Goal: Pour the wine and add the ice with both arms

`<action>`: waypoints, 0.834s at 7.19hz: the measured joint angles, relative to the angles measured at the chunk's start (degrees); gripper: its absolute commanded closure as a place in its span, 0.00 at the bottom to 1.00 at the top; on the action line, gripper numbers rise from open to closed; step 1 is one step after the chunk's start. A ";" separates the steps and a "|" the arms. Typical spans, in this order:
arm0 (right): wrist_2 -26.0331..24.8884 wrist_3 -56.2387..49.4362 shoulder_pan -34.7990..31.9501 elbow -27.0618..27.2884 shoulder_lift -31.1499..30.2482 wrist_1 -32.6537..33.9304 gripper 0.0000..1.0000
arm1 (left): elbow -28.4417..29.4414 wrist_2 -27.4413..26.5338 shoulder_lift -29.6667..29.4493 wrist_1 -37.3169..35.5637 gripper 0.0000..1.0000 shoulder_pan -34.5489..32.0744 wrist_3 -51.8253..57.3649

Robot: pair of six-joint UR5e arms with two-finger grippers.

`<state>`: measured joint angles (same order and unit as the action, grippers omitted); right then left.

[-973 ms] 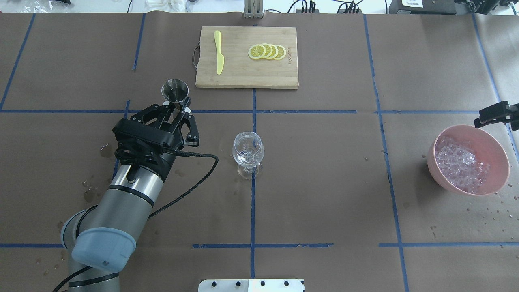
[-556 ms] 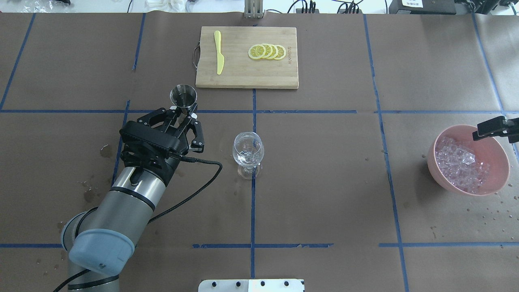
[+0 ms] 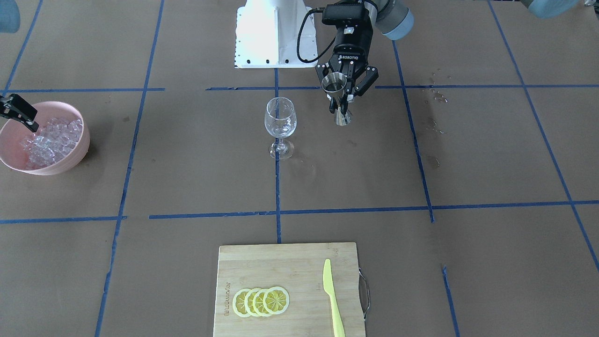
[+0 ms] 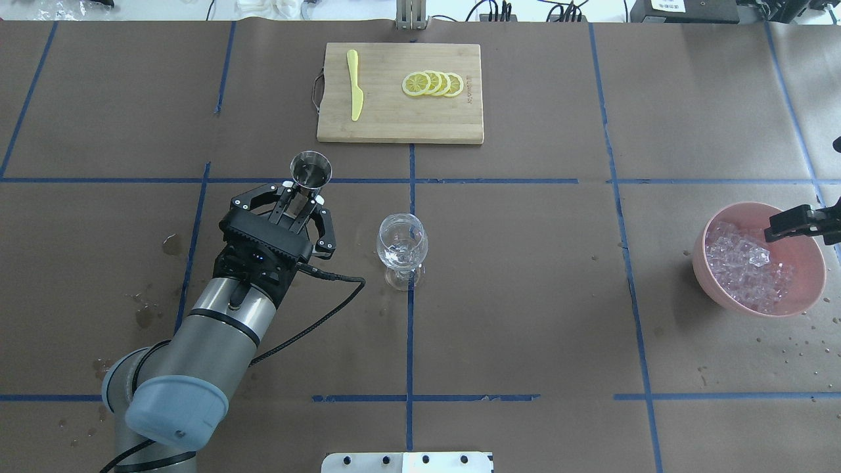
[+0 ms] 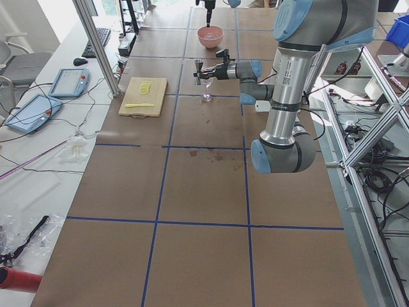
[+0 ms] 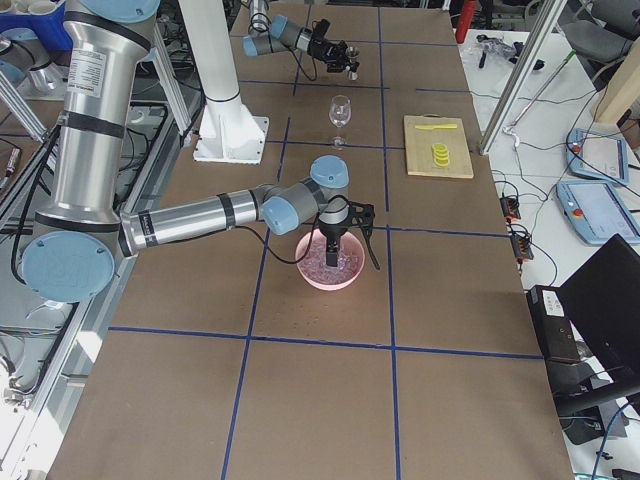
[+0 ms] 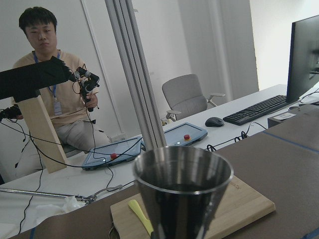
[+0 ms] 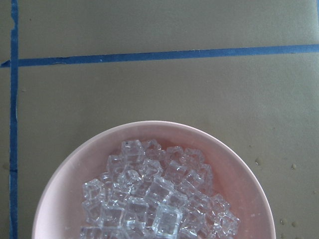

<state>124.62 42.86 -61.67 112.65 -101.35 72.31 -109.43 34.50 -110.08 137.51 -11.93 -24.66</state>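
- My left fingers (image 4: 286,197) pinch the jigger (image 4: 311,169) left of centre, its long axis upright, mouth up.
- My right fingers (image 4: 788,223) hang over the ice (image 4: 746,266) in the pink bowl (image 4: 811,276) at the right edge; they are spread wide.

ice (image 8: 154,209): clear glassy cubes lay heaped in pink bowl (image 4: 713,289) at table's right end | left arm (image 4: 217,322): stretched forward, left gripper (image 4: 304,192) with jaws clamped on upright steel jigger (image 4: 311,168), just left of wine glass (image 4: 401,244) | wine glass: stood upright mid-table | right arm (image 6: 200,215): right gripper (image 4: 785,225) pointed down over the ice, jaws wide open
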 measured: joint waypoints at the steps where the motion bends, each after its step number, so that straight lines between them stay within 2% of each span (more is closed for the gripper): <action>1: -0.17 -0.01 0.17 -0.27 0.00 -0.04 0.00 | 0.08 -0.16 -0.48 -1.22 1.00 0.48 2.85; 6: -0.26 0.12 0.55 -0.77 0.42 0.01 0.00 | 3.39 -3.98 -3.63 -2.59 1.00 2.90 19.70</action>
<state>124.37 42.98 -61.13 111.88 -100.93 72.33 -106.04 30.52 -113.71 134.92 -9.03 -4.97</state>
